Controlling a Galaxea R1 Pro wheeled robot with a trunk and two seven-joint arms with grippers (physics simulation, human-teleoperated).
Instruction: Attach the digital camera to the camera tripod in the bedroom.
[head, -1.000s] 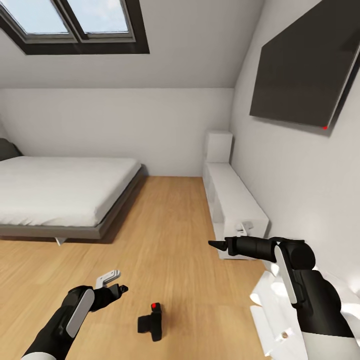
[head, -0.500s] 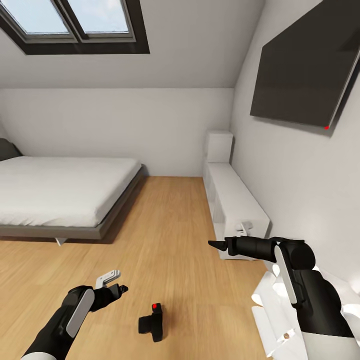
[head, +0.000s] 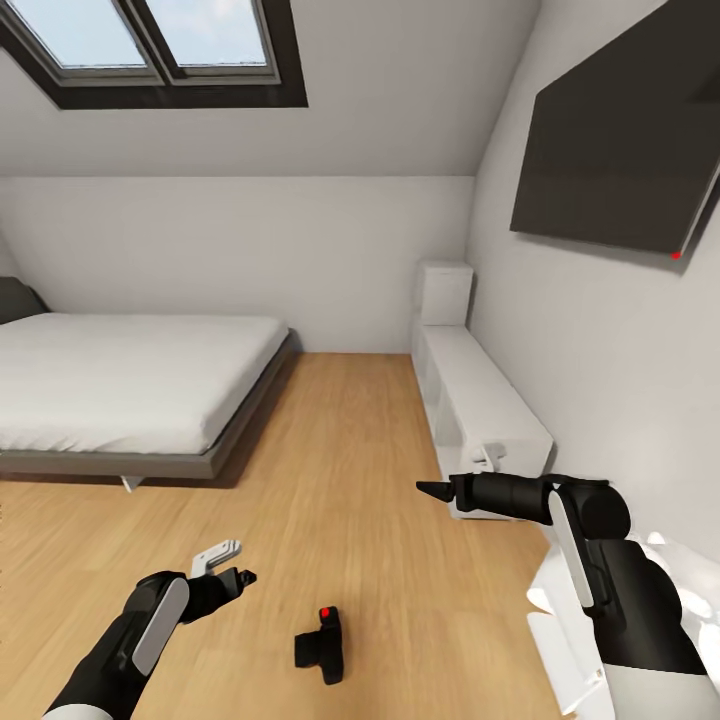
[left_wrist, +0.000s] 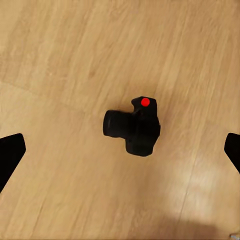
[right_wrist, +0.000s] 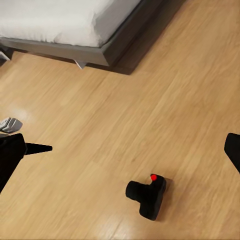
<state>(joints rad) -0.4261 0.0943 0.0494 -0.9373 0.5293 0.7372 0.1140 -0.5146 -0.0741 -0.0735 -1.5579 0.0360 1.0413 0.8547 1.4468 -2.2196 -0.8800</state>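
Note:
The digital camera (head: 322, 645), small and black with a red button on top, lies on the light wood floor of the bedroom, low in the head view between my two arms. My left gripper (head: 243, 577) hovers just left of it and is open; its dark fingers (left_wrist: 11, 152) stand far apart, with the digital camera (left_wrist: 134, 126) on the floor below and between them, untouched. My right gripper (head: 428, 490) is open, held higher and to the right, with the digital camera (right_wrist: 147, 194) on the floor below it. The camera tripod is out of view.
A grey-framed bed (head: 120, 380) fills the left. Low white cube shelves (head: 470, 400) run along the right wall under a dark wall panel (head: 610, 150). A small light-grey piece is part of my left gripper. Open floor stretches ahead.
The whole head view has shifted slightly, so the room and the camera on the floor sit a little further right in the picture. Both arms hold the same pose.

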